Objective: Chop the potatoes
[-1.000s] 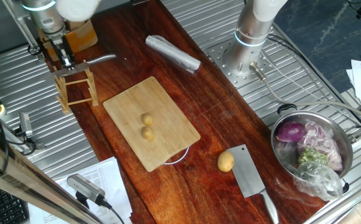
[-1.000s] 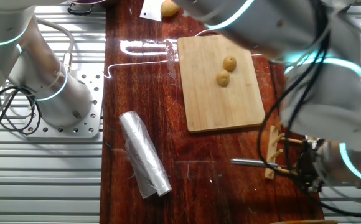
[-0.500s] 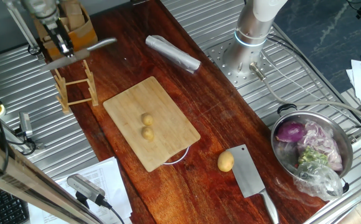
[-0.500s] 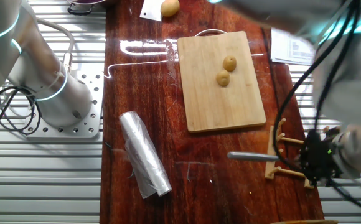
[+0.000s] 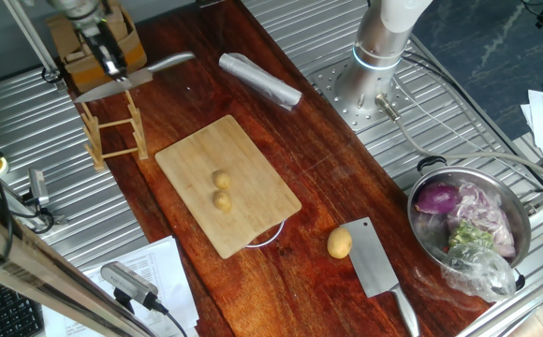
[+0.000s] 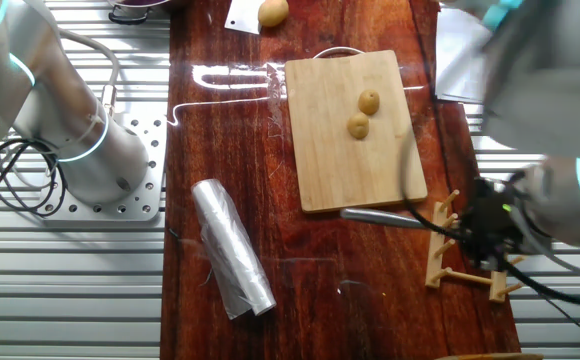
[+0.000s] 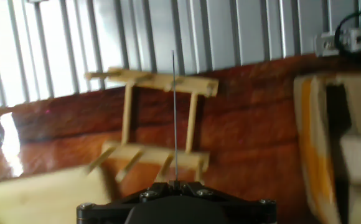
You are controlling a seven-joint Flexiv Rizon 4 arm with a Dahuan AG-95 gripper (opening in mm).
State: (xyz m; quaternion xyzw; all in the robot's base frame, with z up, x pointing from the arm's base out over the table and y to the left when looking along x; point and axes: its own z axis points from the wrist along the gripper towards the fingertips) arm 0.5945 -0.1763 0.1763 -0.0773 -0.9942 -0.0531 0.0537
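Observation:
Two small yellow-tan potatoes (image 5: 221,179) (image 5: 222,199) lie side by side near the middle of the wooden cutting board (image 5: 192,154); they also show in the other fixed view (image 6: 369,101) (image 6: 358,126) on the board (image 6: 335,165). My gripper (image 5: 110,58) is shut on the blade of a slim steel knife (image 5: 154,70) and holds it in the air above the wooden rack (image 5: 117,131), far left of the board. In the other fixed view the gripper (image 6: 490,228) holds the knife (image 6: 380,216) near the board's edge. In the hand view the blade (image 7: 174,112) shows edge-on over the rack (image 7: 162,124).
A larger golden-brown potato (image 5: 340,243) lies beside a cleaver (image 5: 376,270) at the front right. A steel pot (image 5: 421,201) holds a purple onion and scraps. A plastic-wrap roll (image 5: 260,79) lies at the back. A cardboard box (image 7: 333,137) stands behind the rack.
My gripper has risen off the rack with the knife in it and moved a little toward the cutting board. The potatoes have not moved.

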